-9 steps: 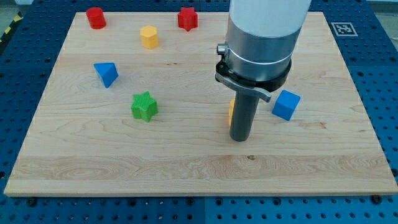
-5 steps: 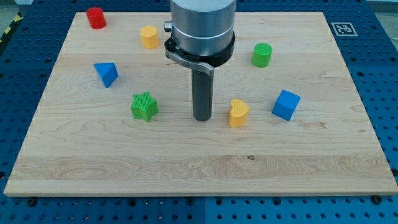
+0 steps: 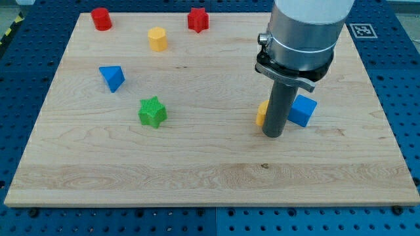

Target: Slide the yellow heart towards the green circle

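My tip (image 3: 273, 134) rests on the board right of centre. The yellow heart (image 3: 262, 113) is mostly hidden behind the rod; only its left edge shows, just up-left of the tip. The green circle is hidden behind the arm. The blue cube (image 3: 303, 111) sits just right of the rod.
A green star (image 3: 152, 111) lies left of centre, a blue triangular block (image 3: 112, 77) further left. A red cylinder (image 3: 101, 18), a yellow hexagon (image 3: 157, 39) and a red star (image 3: 198, 19) stand along the view's top. The wooden board (image 3: 197, 177) lies on a blue perforated table.
The rod has swung from left of the yellow heart to its right, now covering most of it and the green circle. The heart sits slightly further right than before.
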